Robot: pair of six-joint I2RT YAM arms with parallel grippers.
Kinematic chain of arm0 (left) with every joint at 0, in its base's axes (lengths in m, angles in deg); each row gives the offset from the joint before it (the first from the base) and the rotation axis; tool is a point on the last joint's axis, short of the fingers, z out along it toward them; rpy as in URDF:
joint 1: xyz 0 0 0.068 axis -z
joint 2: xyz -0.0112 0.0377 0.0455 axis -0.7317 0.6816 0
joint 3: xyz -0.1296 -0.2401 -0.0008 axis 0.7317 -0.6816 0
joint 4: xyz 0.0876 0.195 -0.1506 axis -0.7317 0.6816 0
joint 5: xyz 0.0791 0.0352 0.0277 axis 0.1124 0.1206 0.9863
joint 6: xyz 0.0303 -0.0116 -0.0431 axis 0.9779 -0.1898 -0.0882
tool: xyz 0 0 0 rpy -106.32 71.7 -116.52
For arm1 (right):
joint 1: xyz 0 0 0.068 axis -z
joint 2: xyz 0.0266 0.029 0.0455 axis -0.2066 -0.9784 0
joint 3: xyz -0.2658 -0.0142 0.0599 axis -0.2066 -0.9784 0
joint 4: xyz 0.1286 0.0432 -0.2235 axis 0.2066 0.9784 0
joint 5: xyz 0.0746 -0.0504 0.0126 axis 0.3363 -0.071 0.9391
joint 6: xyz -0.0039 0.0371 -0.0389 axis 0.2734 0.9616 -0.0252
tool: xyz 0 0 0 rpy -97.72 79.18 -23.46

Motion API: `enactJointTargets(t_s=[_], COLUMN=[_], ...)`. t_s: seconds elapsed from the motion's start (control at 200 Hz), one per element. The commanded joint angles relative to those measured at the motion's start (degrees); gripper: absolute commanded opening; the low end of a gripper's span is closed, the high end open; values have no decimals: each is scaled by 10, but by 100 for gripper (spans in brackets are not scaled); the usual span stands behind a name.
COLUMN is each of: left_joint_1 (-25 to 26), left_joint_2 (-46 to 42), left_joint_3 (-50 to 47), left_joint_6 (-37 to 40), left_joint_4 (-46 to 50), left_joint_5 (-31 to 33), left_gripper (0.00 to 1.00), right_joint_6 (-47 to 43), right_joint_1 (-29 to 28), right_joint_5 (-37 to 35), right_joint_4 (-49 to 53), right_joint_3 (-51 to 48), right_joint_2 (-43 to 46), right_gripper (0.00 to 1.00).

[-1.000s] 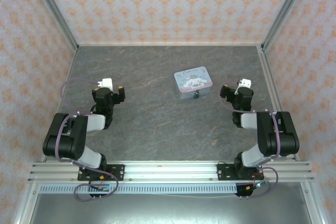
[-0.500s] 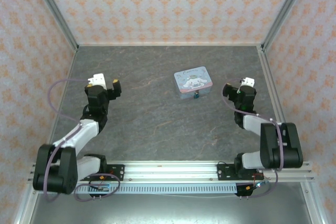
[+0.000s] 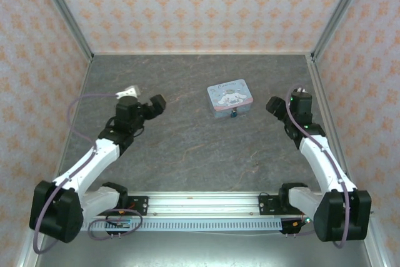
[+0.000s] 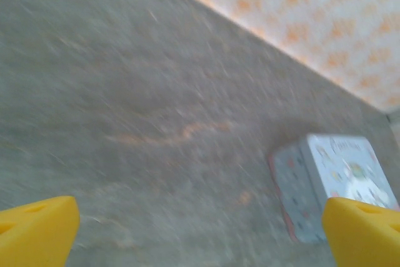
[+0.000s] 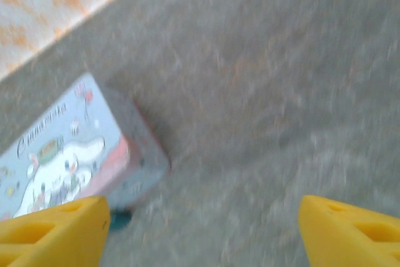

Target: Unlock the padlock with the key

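The tiny teal padlock hangs at the near side of a pale-blue cartoon tin in the middle of the table. In the right wrist view the padlock peeks out beside my left yellow fingertip, under the tin's corner. My right gripper is open and empty, a short way right of the tin. My left gripper is also open and empty, well left of the tin. The key is out of view.
The dark stone-look tabletop is walled by patterned panels at the back and both sides. An aluminium rail carries both arm bases at the near edge.
Both arms have unfolded and stretched out. The left gripper swung right toward the tin. The right gripper turned left to face the tin.
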Motion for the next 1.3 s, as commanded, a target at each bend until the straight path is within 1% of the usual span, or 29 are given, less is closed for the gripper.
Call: enactJointTargets(t_s=[0.0, 0.15, 0.29, 0.465, 0.571, 0.641, 0.791, 0.966, 1.126, 1.296], left_joint_1=[43, 89, 113, 122, 123, 123, 123, 122, 123, 123], left_joint_2=[30, 78, 113, 138, 142, 140, 134, 131, 129, 127], left_joint_3=[47, 82, 97, 105, 108, 109, 106, 106, 110, 110], left_joint_6=[-39, -28, -28, -31, -29, -28, -26, -20, -16, -14], left_joint_4=[3, -30, -52, -63, -60, -56, -46, -35, -28, -25], left_joint_5=[-15, -17, -16, -21, -21, -19, -11, -3, 0, 5], left_gripper=[100, 100, 100, 100, 100, 100, 100, 100, 100, 100], right_joint_6=[53, 64, 81, 84, 73, 69, 69, 71, 71, 76], right_joint_1=[-28, -76, -120, -164, -187, -195, -201, -205, -206, -205], right_joint_5=[41, 57, 57, 56, 41, 30, 40, 45, 47, 52], right_joint_4=[182, 268, 283, 283, 296, 306, 303, 303, 328, 329], right_joint_3=[10, 5, -23, -25, -4, 7, 12, 9, 12, 4], right_joint_2=[14, 11, -9, -81, -148, -182, -218, -221, -217, -205], right_gripper=[76, 74, 70, 60, 54, 50, 43, 34, 32, 29])
